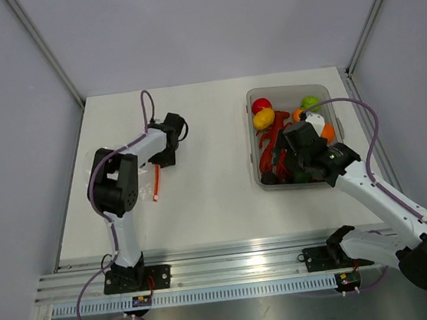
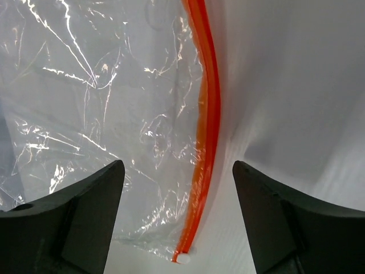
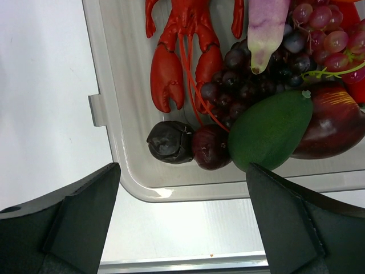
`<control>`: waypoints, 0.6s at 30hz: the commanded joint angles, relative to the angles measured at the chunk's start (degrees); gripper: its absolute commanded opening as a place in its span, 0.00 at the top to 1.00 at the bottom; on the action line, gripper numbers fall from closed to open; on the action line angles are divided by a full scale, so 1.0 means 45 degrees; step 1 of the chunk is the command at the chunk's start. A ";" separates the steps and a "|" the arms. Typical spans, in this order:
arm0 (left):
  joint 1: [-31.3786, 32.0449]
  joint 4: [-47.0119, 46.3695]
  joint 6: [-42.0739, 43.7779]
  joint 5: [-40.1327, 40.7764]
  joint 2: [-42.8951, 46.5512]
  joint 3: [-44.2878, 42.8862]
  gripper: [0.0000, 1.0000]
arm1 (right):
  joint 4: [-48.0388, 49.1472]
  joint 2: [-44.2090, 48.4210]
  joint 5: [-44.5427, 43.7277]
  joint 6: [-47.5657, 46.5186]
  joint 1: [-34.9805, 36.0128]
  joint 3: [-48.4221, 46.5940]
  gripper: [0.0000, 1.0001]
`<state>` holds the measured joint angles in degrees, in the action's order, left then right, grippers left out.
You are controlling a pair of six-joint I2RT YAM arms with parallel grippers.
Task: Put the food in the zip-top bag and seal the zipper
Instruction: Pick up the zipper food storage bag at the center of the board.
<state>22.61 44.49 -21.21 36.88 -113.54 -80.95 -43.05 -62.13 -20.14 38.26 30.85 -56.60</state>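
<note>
The zip-top bag [image 2: 97, 108] lies flat and empty on the table, its red-orange zipper [image 2: 209, 114] running along its right edge in the left wrist view. In the top view the zipper [image 1: 157, 183] shows as a short red strip. My left gripper [image 2: 177, 171] is open and hovers over the zipper's near end; it also shows in the top view [image 1: 165, 156]. The food sits in a rigid clear tub [image 1: 254, 136]: a red lobster [image 3: 182, 51], dark grapes [image 3: 239, 74], a green mango [image 3: 268, 128], a dark purple fruit [image 3: 170, 141]. My right gripper [image 3: 182, 171] is open and empty above the tub's near corner.
The tub's rim [image 3: 114, 131] lies under my right gripper. Red [image 1: 260, 105], yellow [image 1: 263, 118], green [image 1: 310, 102] and orange [image 1: 328, 133] toys fill its far part. Grey walls enclose the table on three sides. A metal rail [image 1: 234, 270] runs along the near edge.
</note>
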 commanded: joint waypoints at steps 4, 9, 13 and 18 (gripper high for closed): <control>-0.1137 -0.1232 0.0006 -0.0751 -0.0316 0.0604 0.26 | 0.0269 0.0388 0.0120 0.0247 -0.0020 0.0136 0.01; -0.1918 -0.1878 -0.0013 -0.2315 -0.0219 0.0878 0.44 | 0.0347 0.0369 0.0276 0.0365 -0.0020 0.0214 0.00; -0.2173 -0.1996 0.0260 -0.3291 -0.0102 0.0976 0.62 | 0.0328 0.0388 0.0316 0.0404 -0.0020 0.0195 0.01; -0.2719 -0.1976 0.0144 -0.4210 -0.0024 0.1035 0.73 | 0.0289 0.0466 0.0296 0.0404 -0.0020 0.0156 0.01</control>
<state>11.90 36.42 -19.99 24.60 -114.15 -77.84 -42.87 -61.49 -19.14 39.31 30.85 -55.59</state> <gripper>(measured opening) 0.295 0.993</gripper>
